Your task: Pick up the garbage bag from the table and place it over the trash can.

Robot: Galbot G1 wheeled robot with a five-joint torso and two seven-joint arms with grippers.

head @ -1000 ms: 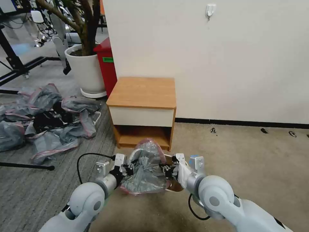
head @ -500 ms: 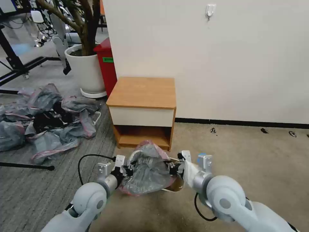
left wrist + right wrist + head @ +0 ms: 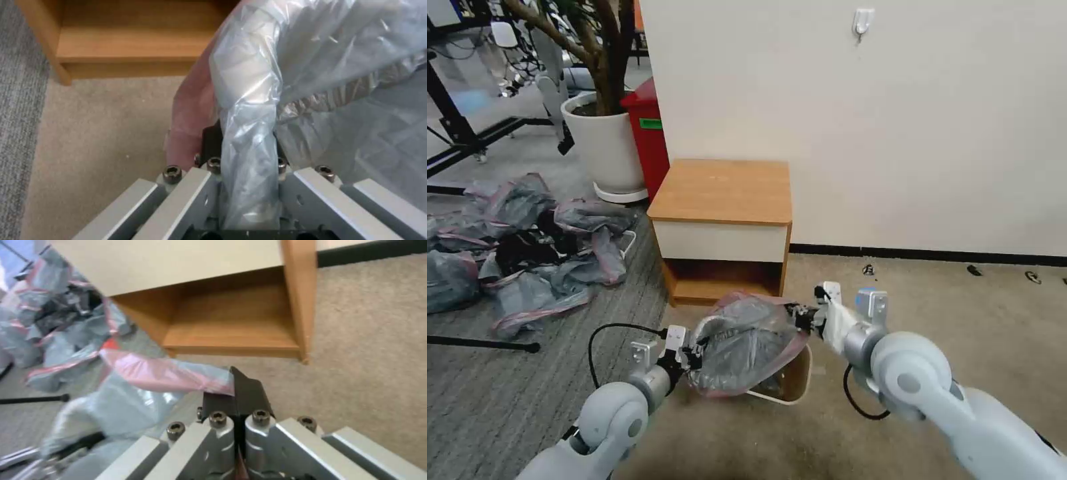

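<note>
The garbage bag (image 3: pixel 747 340), crinkly grey with a pink band, hangs stretched between both grippers just in front of the table (image 3: pixel 724 190). My left gripper (image 3: pixel 694 348) is shut on the bag's left edge; in the left wrist view bunched plastic (image 3: pixel 262 110) runs through my left gripper (image 3: pixel 242 160). On the opposite rim my right gripper (image 3: pixel 800 315) is shut. In the right wrist view my right gripper (image 3: pixel 236 396) pinches the pink band (image 3: pixel 169 373). Under the bag stands the cream trash can (image 3: pixel 799 381), its right wall and rim showing.
A heap of similar grey-pink bags (image 3: pixel 527 247) lies on the grey carpet at left, with a black bar (image 3: pixel 480 343) on the floor before it. A white plant pot (image 3: pixel 604 147) and a red bin (image 3: pixel 650 133) stand behind the table. Beige carpet lies open to the right.
My right gripper has moved right and farther away, pulling the bag's mouth wider. More of the trash can's right side shows. The left gripper has barely shifted.
</note>
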